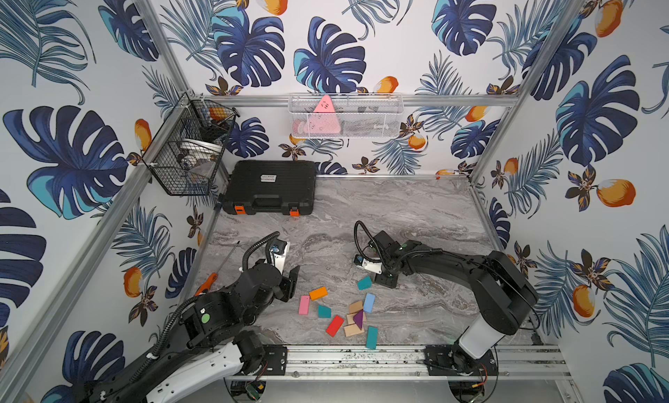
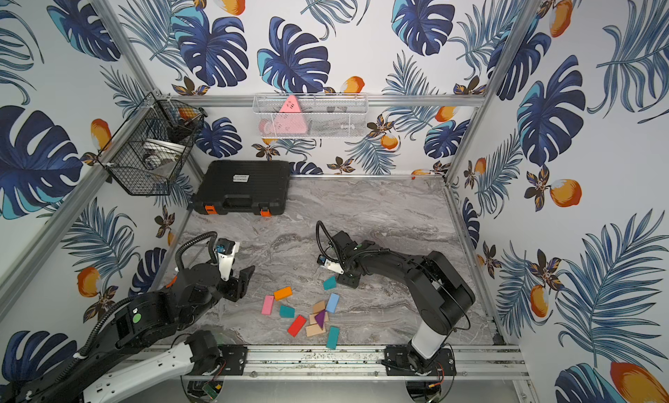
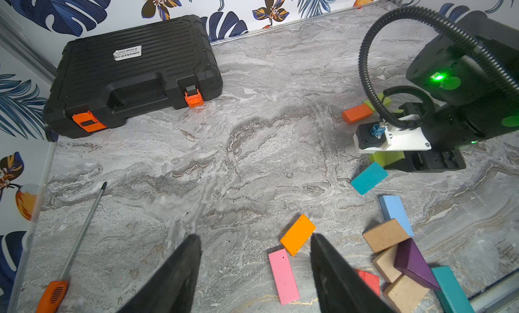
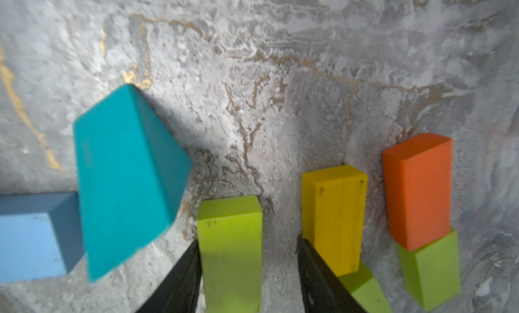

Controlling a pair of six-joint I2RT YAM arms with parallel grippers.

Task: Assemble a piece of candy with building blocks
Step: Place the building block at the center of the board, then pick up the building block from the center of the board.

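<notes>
Lime block, long axis parallel to loosely parted right fingers, unclamped; left fingers wide, empty.

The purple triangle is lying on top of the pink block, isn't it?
No. The purple triangle lies on top of the plain wood blocks, not the pink block, which lies flat by itself, apart from the triangle. The left wrist view shows it clearly.
</notes>
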